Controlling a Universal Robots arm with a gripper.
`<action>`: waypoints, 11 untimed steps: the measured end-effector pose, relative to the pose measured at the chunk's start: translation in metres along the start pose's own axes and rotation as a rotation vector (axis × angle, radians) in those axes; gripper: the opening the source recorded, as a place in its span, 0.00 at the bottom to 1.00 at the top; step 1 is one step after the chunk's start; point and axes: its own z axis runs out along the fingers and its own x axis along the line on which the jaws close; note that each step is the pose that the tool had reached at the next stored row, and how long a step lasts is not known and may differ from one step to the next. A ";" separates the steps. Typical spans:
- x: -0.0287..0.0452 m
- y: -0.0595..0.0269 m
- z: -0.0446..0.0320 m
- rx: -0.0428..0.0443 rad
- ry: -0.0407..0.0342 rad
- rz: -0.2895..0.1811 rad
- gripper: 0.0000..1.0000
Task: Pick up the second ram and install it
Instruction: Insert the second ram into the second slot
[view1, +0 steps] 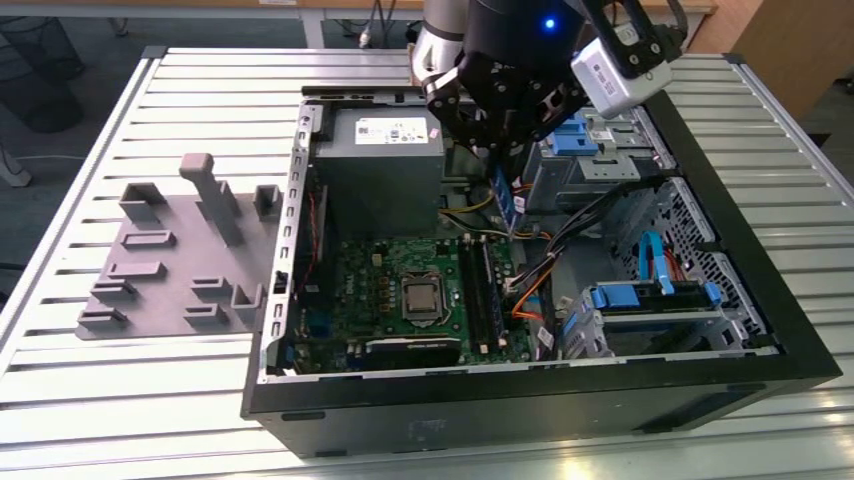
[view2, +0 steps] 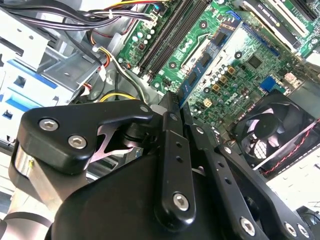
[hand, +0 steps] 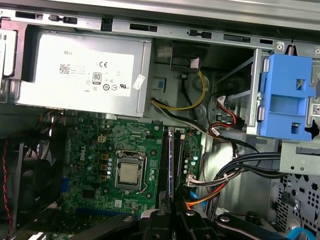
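Exterior view: we see the gripper (view1: 505, 150) above the open computer case (view1: 747, 300), fingers clamped on the second ram (view1: 503, 195), held upright over the motherboard (view1: 387, 290).

Second wrist view: ram (view2: 207, 55) edge-on between closed fingers (view2: 170, 135).

First wrist view: ram (hand: 174, 170) above the slots (hand: 164, 160).

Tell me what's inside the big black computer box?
Inside the computer case sit a green motherboard, a grey power supply, blue drive holders and wires. The claw holds a blue-green ram stick and covers what's beneath it.
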 end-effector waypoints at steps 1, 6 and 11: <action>0.0000 0.0000 0.0004 0.0000 0.0000 0.000 0.14; 0.0000 0.0000 0.0016 0.0001 0.0001 0.000 0.14; 0.0000 0.0000 0.0029 0.0000 0.0001 0.000 0.14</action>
